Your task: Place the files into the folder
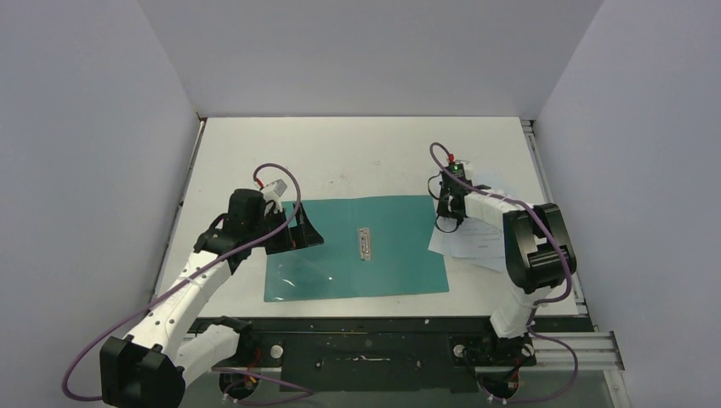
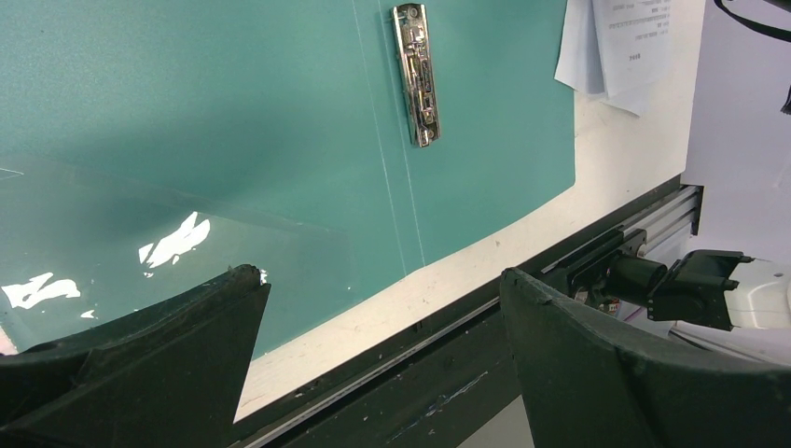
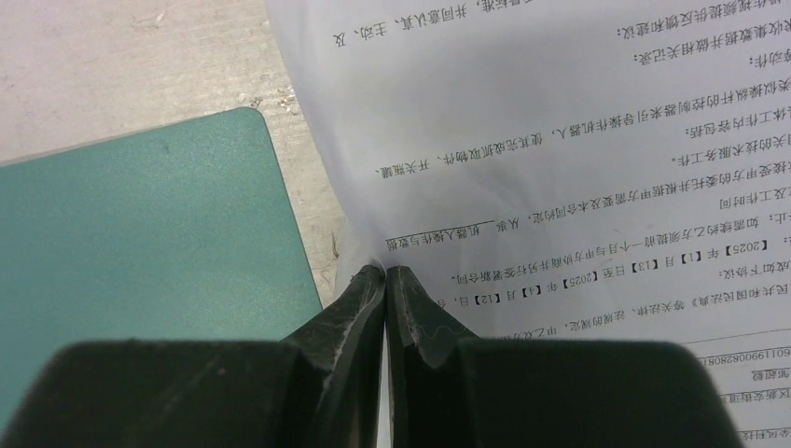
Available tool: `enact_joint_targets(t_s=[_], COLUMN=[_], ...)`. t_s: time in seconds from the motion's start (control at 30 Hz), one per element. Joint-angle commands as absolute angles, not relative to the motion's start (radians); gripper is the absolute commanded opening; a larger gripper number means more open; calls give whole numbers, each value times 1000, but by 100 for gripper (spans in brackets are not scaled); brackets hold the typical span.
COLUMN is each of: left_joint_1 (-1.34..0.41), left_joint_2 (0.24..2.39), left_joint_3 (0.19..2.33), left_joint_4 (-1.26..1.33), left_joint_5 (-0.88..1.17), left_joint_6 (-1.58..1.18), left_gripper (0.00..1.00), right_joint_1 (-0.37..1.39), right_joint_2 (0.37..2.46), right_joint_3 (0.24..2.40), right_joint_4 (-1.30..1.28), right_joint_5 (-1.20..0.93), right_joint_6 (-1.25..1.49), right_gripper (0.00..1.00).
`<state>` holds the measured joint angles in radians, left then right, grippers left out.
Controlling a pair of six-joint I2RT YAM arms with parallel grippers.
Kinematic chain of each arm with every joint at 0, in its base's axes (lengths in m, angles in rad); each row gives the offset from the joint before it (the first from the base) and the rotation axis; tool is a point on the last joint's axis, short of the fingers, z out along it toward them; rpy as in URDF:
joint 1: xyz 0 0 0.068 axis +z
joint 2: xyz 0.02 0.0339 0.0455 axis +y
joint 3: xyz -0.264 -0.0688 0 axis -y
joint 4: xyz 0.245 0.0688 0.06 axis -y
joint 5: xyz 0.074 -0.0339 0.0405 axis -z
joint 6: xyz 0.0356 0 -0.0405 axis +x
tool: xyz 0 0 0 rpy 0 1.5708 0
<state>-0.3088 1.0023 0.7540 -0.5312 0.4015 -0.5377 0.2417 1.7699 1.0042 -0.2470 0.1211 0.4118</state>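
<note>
The right gripper (image 3: pixel 385 273) is pinching the files (image 3: pixel 578 140) at their left edge, fingers pressed tight together on the paper. The stack is sitting just off the right edge of the folder (image 1: pixel 357 246). That folder is lying open and flat, with its metal clip (image 2: pixel 417 75) running down the middle. The sheets are looking thin, light and floppy and are buckling at the pinch, so I'd expect sagging and sliding from an edge hold. The left gripper (image 2: pixel 378 273) is hanging wide open over the folder's left half, carrying nothing. Under the folder a smooth white table (image 1: pixel 357 153) is showing, and plain walls (image 1: pixel 85 127) are boxing it in on three sides.
</note>
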Motion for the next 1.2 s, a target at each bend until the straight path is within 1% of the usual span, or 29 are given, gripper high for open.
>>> enact_joint_targets(t_s=[0.0, 0.33, 0.53, 0.8, 1.17], left_joint_1=[-310, -310, -310, -310, -310], left_joint_2=[985, 987, 985, 960, 952], left_joint_3=[761, 762, 778, 811, 812], left_joint_4=[-520, -512, -503, -476, -370], left_joint_5=[404, 402, 418, 452, 532], left_joint_6=[-518, -526, -546, -606, -747], left_gripper=[96, 97, 96, 97, 96], right_joint_1=[224, 227, 285, 467, 796], right_joint_2=[1784, 1663, 1554, 1441, 1398], right_joint_3=[951, 951, 939, 940, 984], right_joint_4=[-270, -298, -323, -376, -413], right_joint_5=[119, 111, 115, 203, 339], right_joint_6=[413, 406, 409, 445, 480], right_gripper=[5, 5, 5, 5, 5])
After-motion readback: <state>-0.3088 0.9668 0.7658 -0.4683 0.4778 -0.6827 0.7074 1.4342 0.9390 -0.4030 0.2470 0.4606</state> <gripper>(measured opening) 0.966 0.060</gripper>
